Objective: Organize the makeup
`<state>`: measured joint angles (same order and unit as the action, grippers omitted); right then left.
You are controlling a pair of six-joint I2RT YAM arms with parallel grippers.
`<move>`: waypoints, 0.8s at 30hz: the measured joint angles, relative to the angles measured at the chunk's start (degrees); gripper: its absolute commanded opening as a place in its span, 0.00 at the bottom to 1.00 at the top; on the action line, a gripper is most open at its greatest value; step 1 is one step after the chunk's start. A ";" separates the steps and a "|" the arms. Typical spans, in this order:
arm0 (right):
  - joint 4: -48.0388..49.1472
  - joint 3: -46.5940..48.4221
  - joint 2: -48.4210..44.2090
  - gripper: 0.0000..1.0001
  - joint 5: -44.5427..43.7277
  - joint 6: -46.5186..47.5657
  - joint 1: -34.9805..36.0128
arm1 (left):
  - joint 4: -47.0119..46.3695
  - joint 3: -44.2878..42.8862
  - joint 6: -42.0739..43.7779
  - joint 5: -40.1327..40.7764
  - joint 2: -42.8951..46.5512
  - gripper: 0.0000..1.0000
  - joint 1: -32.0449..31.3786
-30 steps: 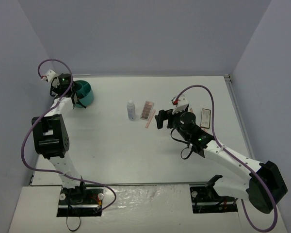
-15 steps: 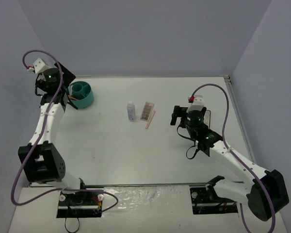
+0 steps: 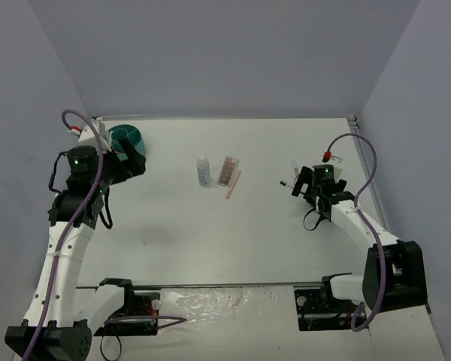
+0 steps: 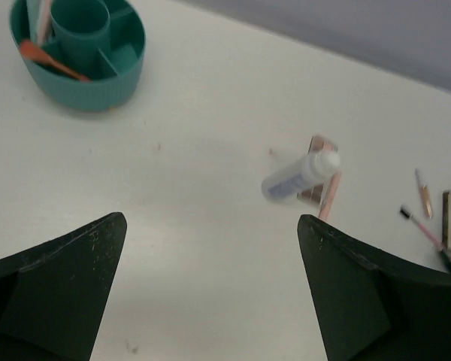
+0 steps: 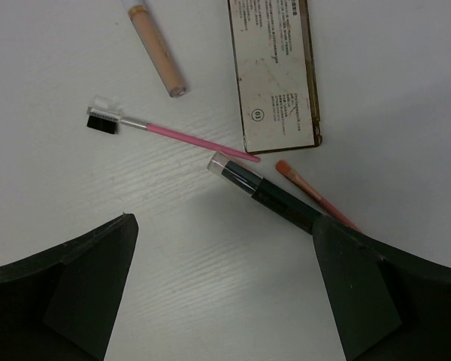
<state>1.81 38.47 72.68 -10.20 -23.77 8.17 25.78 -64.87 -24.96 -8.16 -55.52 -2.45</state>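
1. Black plastic stick [image 5: 263, 192] lies near the table's right edge, beside a thin pink-handled brush [image 5: 173, 134] and a flat dark-rimmed compact [image 5: 274, 71].
2. Your right gripper [image 5: 224, 222] hovers above, jaws apart, empty: picking is in hand.
3. Your left gripper [image 4: 210, 218], jaws apart, empty, hangs near the round teal divided tub [image 4: 79, 53], far left corner.
4. Next, close on the stick alone.

The only print I can make out is on the pale back of the dark-framed compact [image 5: 274, 71], seen from the right wrist camera. It has several lines of tiny black lettering, too small to read, and near its lower edge a little circled number that looks like 03 (I would not swear to it). The white bottle [image 4: 297, 177] carries a bluish printed band, but none of it is legible.
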 measured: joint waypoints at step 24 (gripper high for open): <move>-3.50 1.04 11.25 0.99 4.72 -0.29 -7.76 | 6.49 7.83 5.25 -5.25 2.48 0.97 -6.32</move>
<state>-1.69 39.51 83.93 -5.49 -24.06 0.40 32.27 -57.04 -19.70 -13.41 -53.04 -8.78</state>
